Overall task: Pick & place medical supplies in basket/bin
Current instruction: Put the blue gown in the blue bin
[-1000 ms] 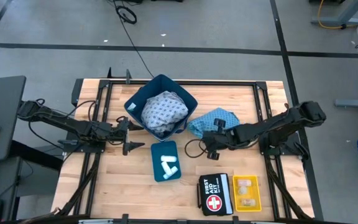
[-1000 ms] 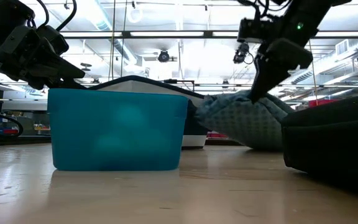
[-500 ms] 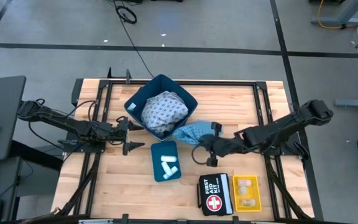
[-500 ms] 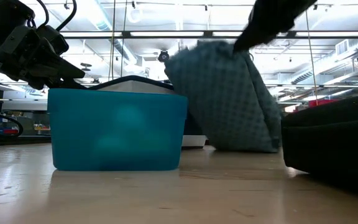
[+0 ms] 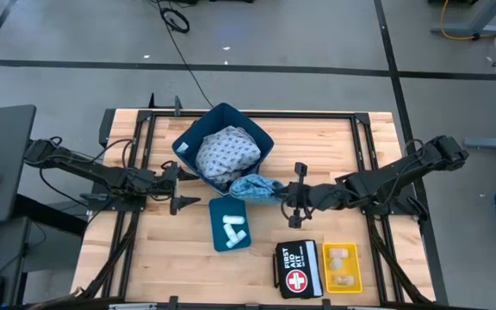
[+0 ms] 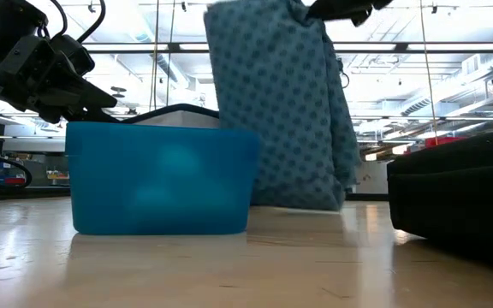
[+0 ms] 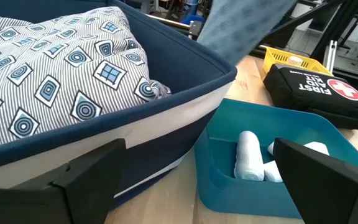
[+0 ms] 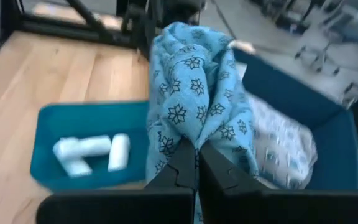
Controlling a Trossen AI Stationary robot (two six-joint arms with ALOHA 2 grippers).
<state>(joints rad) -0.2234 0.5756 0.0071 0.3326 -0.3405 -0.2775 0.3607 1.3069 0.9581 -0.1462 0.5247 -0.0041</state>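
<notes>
My right gripper (image 5: 281, 193) is shut on a light-blue cloth garment (image 5: 255, 186) with a snowflake pattern, just right of the dark blue basket (image 5: 224, 116). The cloth hangs in the middle of the low view (image 6: 276, 111) and the right wrist view (image 8: 197, 93). A grey-blue patterned garment (image 5: 227, 153) lies inside the basket, also seen in the left wrist view (image 7: 55, 74). Three white rolls (image 5: 234, 227) lie in a teal tray (image 5: 219, 215) near the basket. My left gripper (image 5: 182, 188) waits open at the basket's left side. My right gripper pinches a bunched fold of the light-blue cloth (image 8: 191, 134) between its two fingers (image 8: 180, 167), several layers together. The fingers come roughly level from the table's right. The cloth (image 6: 281, 171) hangs slack below the gripper; whether its lower edge touches the table I cannot tell.
A black first aid kit (image 5: 298, 269) and a yellow tray (image 5: 356, 267) with pale packets sit at the table's near edge, right of the teal tray. Bare wood shows right of the basket and at the table's far right.
My right gripper has moved toward the table's left and up, toward the basket, keeping shut on the light-blue cloth. The cloth, which lay spread on the table right of the basket, is now gathered up and hangs bunched beside the basket's near right corner.
</notes>
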